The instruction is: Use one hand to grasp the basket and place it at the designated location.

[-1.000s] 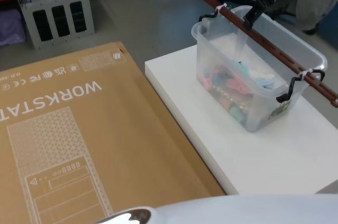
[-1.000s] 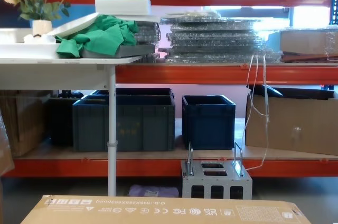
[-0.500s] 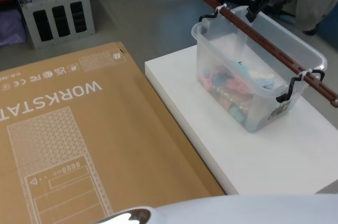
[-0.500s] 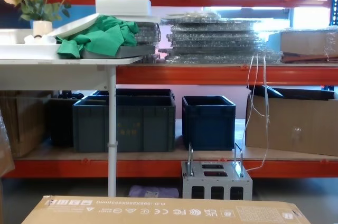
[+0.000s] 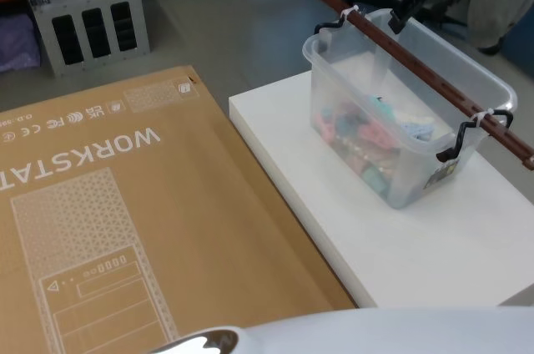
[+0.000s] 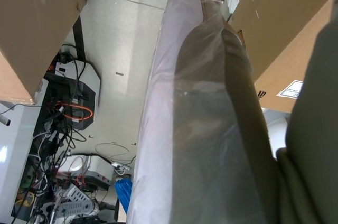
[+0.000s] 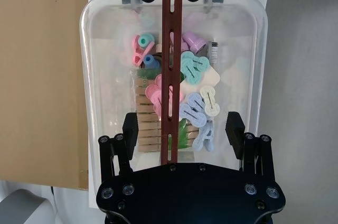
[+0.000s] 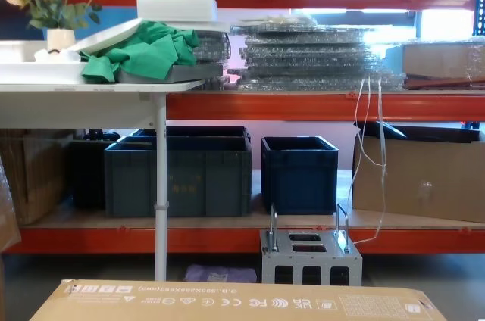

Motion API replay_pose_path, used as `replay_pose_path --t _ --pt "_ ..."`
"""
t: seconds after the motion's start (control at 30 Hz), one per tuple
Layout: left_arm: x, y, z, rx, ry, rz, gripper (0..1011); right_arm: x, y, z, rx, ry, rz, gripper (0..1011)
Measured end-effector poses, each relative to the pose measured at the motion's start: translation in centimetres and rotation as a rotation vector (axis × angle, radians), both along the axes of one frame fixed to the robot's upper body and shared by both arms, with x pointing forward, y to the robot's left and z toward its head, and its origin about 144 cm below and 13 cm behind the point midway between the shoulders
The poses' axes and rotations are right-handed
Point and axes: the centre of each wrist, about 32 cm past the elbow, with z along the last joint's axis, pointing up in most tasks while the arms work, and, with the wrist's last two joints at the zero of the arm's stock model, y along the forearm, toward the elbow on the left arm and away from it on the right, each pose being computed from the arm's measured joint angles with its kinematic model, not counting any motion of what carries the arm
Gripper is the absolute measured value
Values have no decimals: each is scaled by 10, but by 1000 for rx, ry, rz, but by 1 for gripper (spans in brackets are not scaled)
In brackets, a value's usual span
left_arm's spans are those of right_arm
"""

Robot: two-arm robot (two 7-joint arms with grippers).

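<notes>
A large cardboard box point(image 5: 108, 220) lies nearest, on the left. Just to its right a white worktop point(image 5: 434, 245) carries the clear basket point(image 5: 392, 120), filled with coloured pegs point(image 7: 179, 97) and spanned by a brown handle bar point(image 5: 417, 66). At the basket's far end the right gripper point(image 7: 182, 129) hovers above the bar, jaws wide on either side of it, touching nothing.

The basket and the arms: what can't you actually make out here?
- Basket contents: head view, blurred by the cloudy plastic wall.
- Handle bar: far right end cut off by the head view's edge.
- Right end effector: open, straddling the bar; head view crops it at the top edge.
- Left end effector: left wrist view blocked by plastic wrap.
</notes>
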Motion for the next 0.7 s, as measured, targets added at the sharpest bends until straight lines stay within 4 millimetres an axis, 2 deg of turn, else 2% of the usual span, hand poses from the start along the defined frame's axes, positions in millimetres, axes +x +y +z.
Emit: replay_pose_path --t 0.7 --pt "0 0 0 0 0 0 0 0 0 0 -1 2 1 1001"
